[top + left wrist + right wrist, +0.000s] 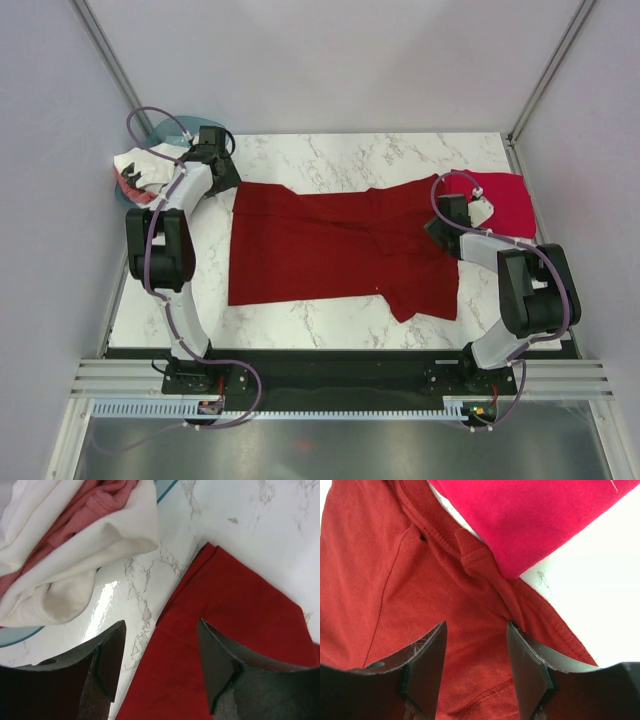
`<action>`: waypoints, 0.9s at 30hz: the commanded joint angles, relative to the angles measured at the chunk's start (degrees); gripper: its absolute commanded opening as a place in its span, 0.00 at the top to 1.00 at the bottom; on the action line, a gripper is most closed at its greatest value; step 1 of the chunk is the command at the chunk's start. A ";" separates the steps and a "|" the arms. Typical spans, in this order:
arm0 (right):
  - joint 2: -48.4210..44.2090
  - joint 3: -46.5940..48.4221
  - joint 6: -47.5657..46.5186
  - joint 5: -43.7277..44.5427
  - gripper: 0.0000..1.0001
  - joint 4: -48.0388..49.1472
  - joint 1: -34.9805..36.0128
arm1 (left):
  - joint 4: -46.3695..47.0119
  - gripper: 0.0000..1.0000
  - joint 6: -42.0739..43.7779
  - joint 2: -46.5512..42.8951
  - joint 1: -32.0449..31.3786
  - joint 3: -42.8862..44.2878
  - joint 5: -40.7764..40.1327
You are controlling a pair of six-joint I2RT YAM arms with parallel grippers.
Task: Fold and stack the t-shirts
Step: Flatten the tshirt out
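Observation:
A dark maroon-red t-shirt [330,250] lies spread across the marble table. My left gripper [222,170] hovers open over its far left corner [220,605], one finger over bare marble and one over cloth. My right gripper [443,222] is open over the shirt's collar end [470,630], with nothing between the jaws. A folded crimson-pink t-shirt [500,200] lies at the far right, its edge over the collar [530,515]. White shirts with pink-red cloth [135,175] are bunched in a heap at the far left [75,545].
A teal translucent basin [165,130] sits under the heap at the table's far left corner; its rim shows in the left wrist view [20,636]. Grey walls and metal posts close in the table. A black rail runs along the near edge [330,360].

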 commanded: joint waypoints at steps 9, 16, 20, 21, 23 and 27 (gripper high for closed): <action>-1.32 5.31 -9.15 1.87 0.37 -3.91 6.48 | -3.67 0.35 -6.93 -15.00 -2.68 -11.95 3.69; 1.66 10.84 -12.85 0.03 0.37 -4.62 7.54 | 2.83 0.36 -9.92 -15.89 -4.88 -23.02 6.06; 5.96 17.52 -14.09 3.45 0.37 -7.16 7.72 | 6.34 0.37 -12.47 -14.23 -4.88 -29.08 7.28; 8.32 19.10 -14.44 4.24 0.38 -8.22 7.72 | 7.13 0.37 -13.00 -13.96 -4.88 -29.62 7.55; 11.32 22.97 -14.62 4.69 0.38 -8.31 7.72 | 8.01 0.38 -13.88 -13.52 -4.88 -30.85 9.47; 22.55 31.32 -14.35 7.67 0.39 -12.51 7.28 | 8.63 0.38 -13.88 -12.73 -4.88 -31.65 8.88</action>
